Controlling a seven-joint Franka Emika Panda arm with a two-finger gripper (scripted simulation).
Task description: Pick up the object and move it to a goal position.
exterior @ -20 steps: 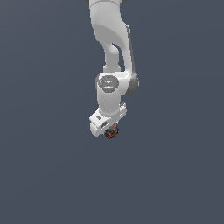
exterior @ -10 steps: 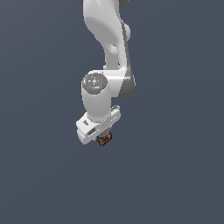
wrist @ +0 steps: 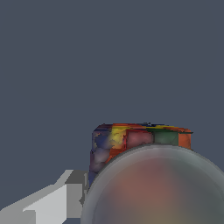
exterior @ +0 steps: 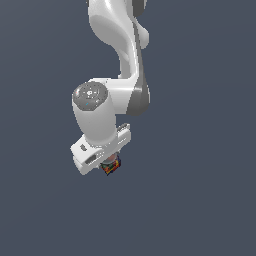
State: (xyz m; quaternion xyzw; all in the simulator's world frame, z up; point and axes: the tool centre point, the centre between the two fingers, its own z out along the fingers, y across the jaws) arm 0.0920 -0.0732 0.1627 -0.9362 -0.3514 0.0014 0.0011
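The object (exterior: 111, 166) is a tiny dark block with red, orange, yellow and blue patches. It sits between the fingers under my white gripper (exterior: 109, 165), held up in the air in the exterior view. The arm hangs down from the top of that view. In the wrist view the object (wrist: 131, 140) shows large, with red, yellow, blue and green patches. A translucent greyish sphere (wrist: 157, 188) covers its lower part. One grey finger (wrist: 70, 197) shows beside it. The other finger is hidden.
Only plain dark grey-blue background surrounds the arm in both views. No table edge, container or other object shows.
The arm and gripper have moved toward the exterior view's left and slightly down, appearing larger, with the object still held in the gripper.
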